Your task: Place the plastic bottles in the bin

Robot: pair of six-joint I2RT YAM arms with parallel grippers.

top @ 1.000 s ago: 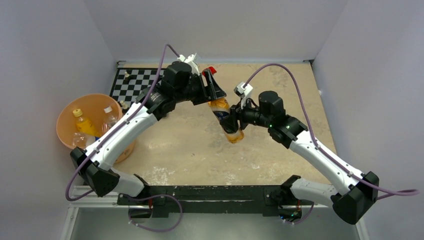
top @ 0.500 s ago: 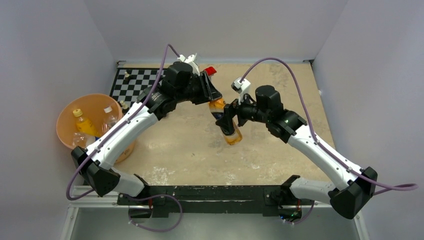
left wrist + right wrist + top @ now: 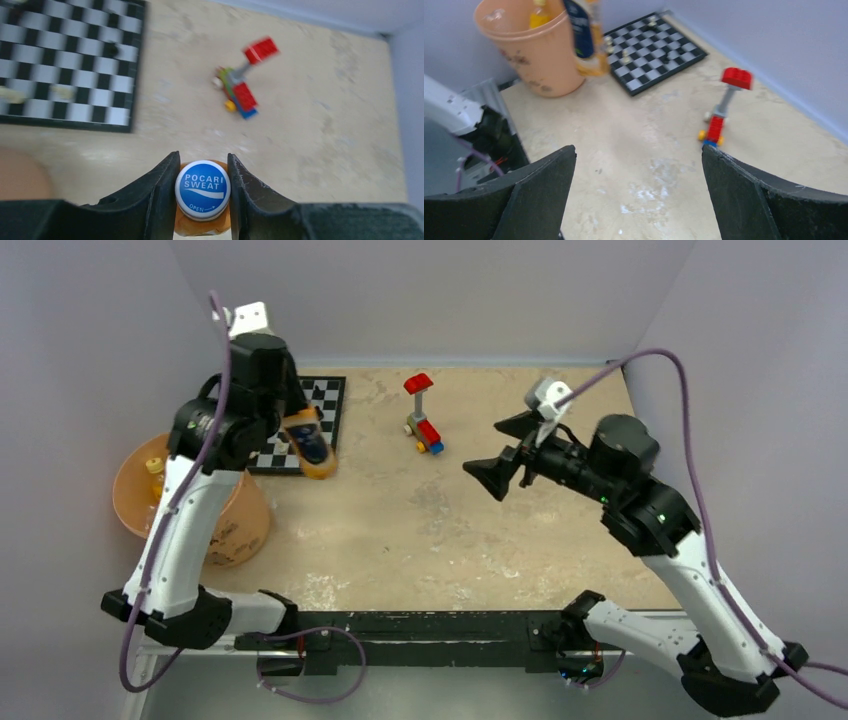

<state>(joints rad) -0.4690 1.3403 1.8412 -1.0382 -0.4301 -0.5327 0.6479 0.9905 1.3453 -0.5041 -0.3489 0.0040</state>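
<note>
At the left edge of the worktop (image 3: 400, 540) stands the bin (image 3: 135, 502). The left arm (image 3: 185, 530) crosses above it and hides most of the inside. The yellow bottle (image 3: 155, 469) shows there, upright near the far wall, with a clear bottle beside it.

Just right of the bin, the left claw (image 3: 202, 167) is clenched on the orange bottle (image 3: 313, 446), with one finger on each side of the cap (image 3: 202, 189) (blue on top, printed POCARI SWEAT). The bottle hangs in the air cap-up, a dark blue label around its middle. From above it sits over the near right corner of the chessboard (image 3: 325, 400), outside the bin's rim. The right wrist view shows it in front of the gap between bin and board.

The chessboard lies flat in the far left corner, close beside the bin, with a few small pieces (image 3: 626, 56) on it.

Farther right, toward the far middle of the worktop, the toy (image 3: 423, 422) stands alone. It has red, blue and yellow bricks at the base and a red block on top of a grey post.

To the right of that, the right claw (image 3: 497, 452) is released. Its fingers are spread wide with nothing between them. It is raised above the worktop, facing left, and is well apart from the orange bottle and the bin.
</note>
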